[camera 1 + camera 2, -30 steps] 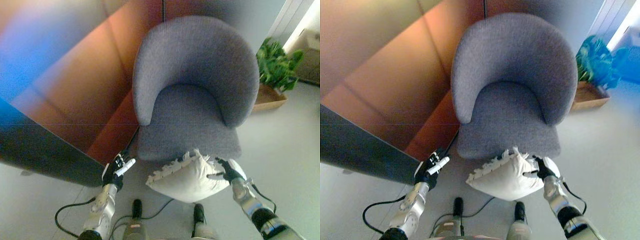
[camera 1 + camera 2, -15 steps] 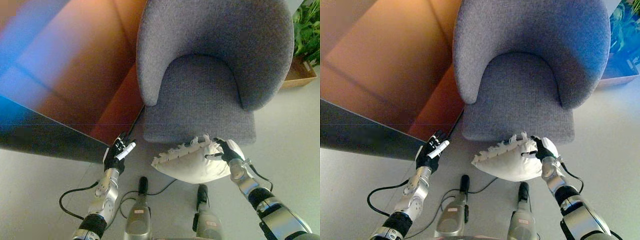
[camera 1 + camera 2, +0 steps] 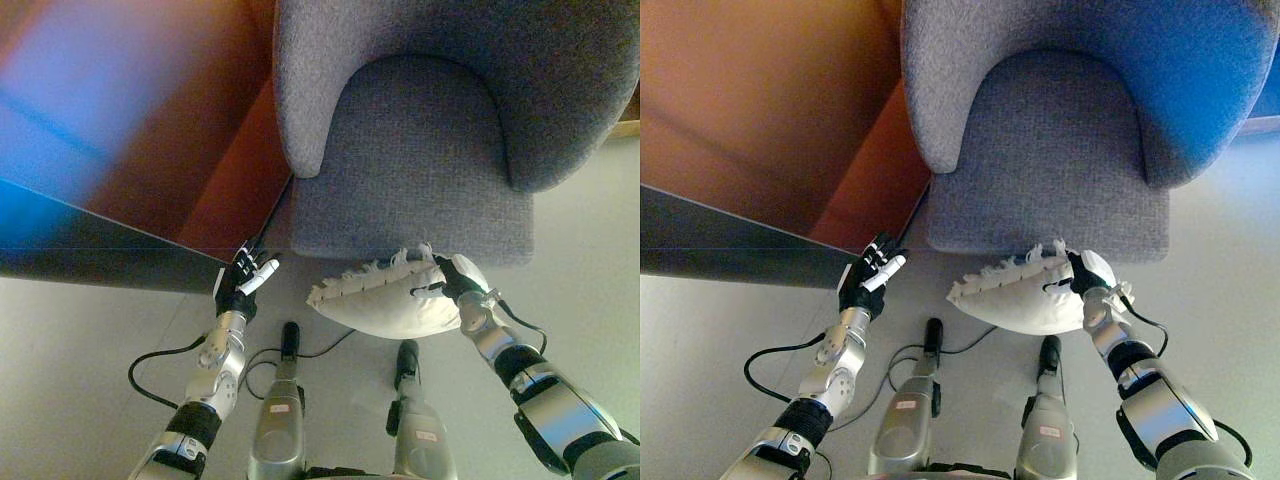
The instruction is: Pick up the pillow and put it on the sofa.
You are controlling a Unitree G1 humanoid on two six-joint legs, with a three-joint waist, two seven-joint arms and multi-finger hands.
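Right hand (image 3: 455, 281) is open at the white pillow's (image 3: 385, 305) corner just before the grey sofa's (image 3: 410, 200) seat, while the left hand (image 3: 243, 283) hangs empty, fingers loose.

You see two silver-grey jointed arms ending in dark hands: left hand (image 3: 243, 283), right hand (image 3: 455, 281), with white fingertips on the left.

A white, fringe-edged pillow (image 3: 385, 305) is seen before a grey woven-fabric armchair (image 3: 420, 130); a reddish-brown wall panel (image 3: 190, 120) and pale grey floor (image 3: 90, 340) are shown.
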